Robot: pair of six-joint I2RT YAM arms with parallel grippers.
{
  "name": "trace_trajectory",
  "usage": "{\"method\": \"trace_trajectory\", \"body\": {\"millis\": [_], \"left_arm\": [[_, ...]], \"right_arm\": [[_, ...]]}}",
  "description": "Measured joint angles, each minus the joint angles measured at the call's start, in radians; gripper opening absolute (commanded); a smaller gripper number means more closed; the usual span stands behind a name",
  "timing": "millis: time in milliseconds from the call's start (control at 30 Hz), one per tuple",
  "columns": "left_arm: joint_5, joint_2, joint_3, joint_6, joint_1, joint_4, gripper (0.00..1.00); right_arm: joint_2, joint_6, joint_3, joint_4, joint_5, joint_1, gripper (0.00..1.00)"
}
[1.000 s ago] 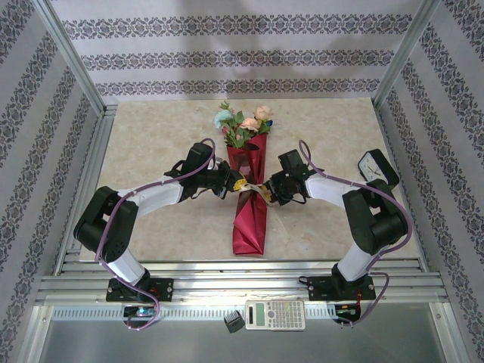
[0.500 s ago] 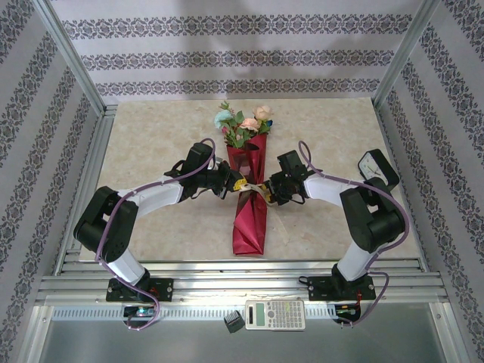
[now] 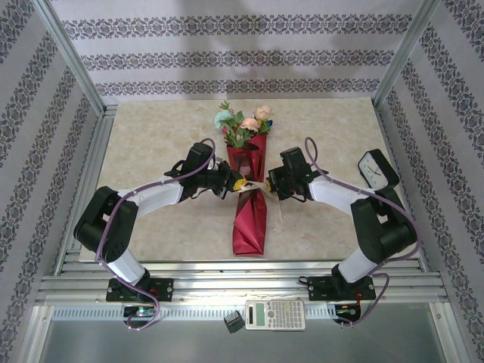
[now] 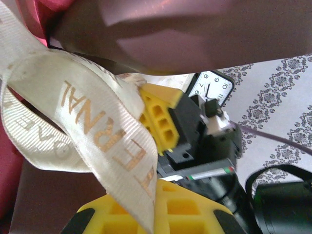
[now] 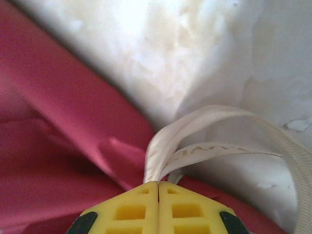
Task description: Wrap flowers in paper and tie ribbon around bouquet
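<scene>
Bouquet (image 3: 250, 204) lying in the middle of the desk (image 3: 151, 136); left tool (image 3: 234, 184) and right tool (image 5: 158, 184) each pinch the ribbon (image 5: 195, 126) tight at its waist. Pulling apart evenly and level should cinch it without crushing.

Quick tally: one bouquet (image 3: 250, 215) is counted on the one desk (image 3: 151, 144), and one ribbon (image 4: 87, 112) with it. Three blooms can be made out for sure: one teal bloom (image 3: 223, 117), one pink bloom (image 3: 249, 123) and one peach bloom (image 3: 262, 112); any others can't be told apart from the leaves. Two end effectors are counted, the left end effector (image 3: 234, 184) and the right end effector (image 3: 266, 186). Also counted: one clock (image 3: 376, 168), one calculator (image 3: 274, 314) and one small black block (image 3: 234, 324).
</scene>
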Motion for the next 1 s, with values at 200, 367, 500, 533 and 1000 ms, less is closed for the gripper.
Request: {"method": "trace_trajectory", "body": {"millis": [200,367,500,533,1000], "left_arm": [[0.0,0.0,0.0,0.001,0.013,-0.002,0.0],[-0.003,-0.001,0.0,0.014,0.049,-0.027,0.0],[-0.016,-0.002,-0.003,0.026,0.068,-0.048,0.0],[-0.019,-0.004,-0.006,0.027,0.069,-0.051,0.0],[-0.061,-0.084,-0.077,0.039,0.124,-0.118,0.0]], "right_arm": [[-0.09,0.019,-0.049,0.045,0.02,-0.032,0.0],[-0.118,0.046,-0.127,0.097,0.035,-0.07,0.0],[-0.13,0.068,-0.179,0.136,0.045,-0.101,0.0],[-0.133,0.07,-0.188,0.145,0.048,-0.107,0.0],[-0.16,0.176,-0.33,0.304,0.124,-0.13,0.0]]}}
